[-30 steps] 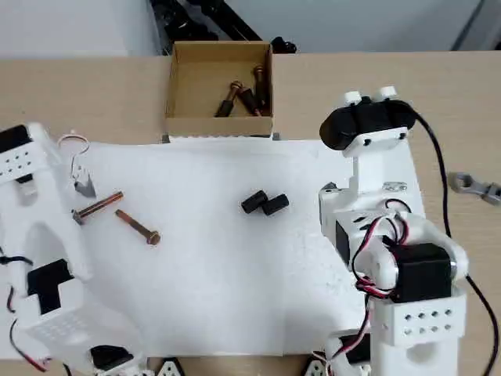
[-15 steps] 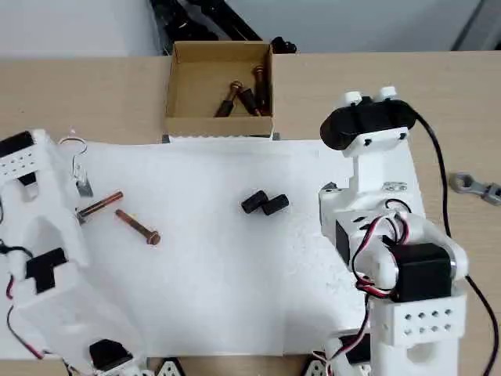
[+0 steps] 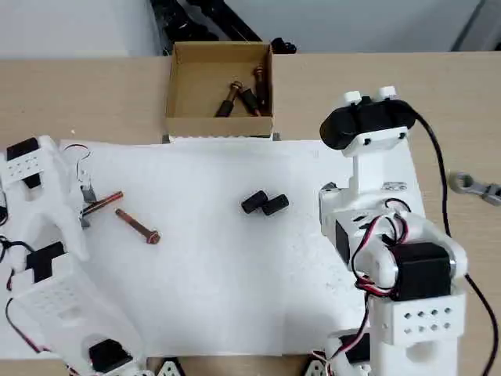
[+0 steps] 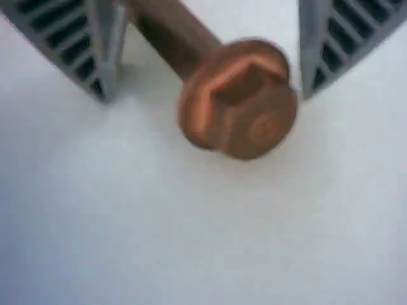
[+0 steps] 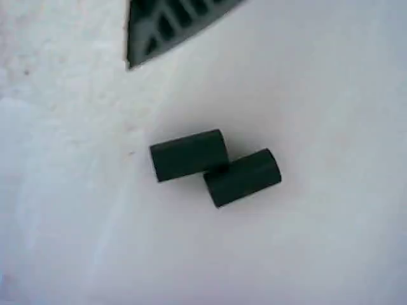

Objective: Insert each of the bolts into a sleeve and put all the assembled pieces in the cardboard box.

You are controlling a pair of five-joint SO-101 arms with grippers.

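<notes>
Counts: 2 loose bolts, 2 black sleeves (image 5: 189, 155), 1 cardboard box (image 3: 182, 86).

Both bolts lie on the white sheet (image 3: 235, 298) near its left edge. The first bolt (image 3: 103, 203) has its head between the left hand (image 4: 203, 95), which is open with one finger on each side of the head. The second bolt (image 3: 138, 226) is just beside it, toward the near edge.

The sleeves lie touching each other near the sheet's middle.

The box sits at the tabletop (image 3: 78, 86) far edge and holds what look like 3 assembled pieces (image 3: 235, 95).

Right hand (image 5: 172, 25) is above the sleeves; I cannot tell whether it is open or closed.
</notes>
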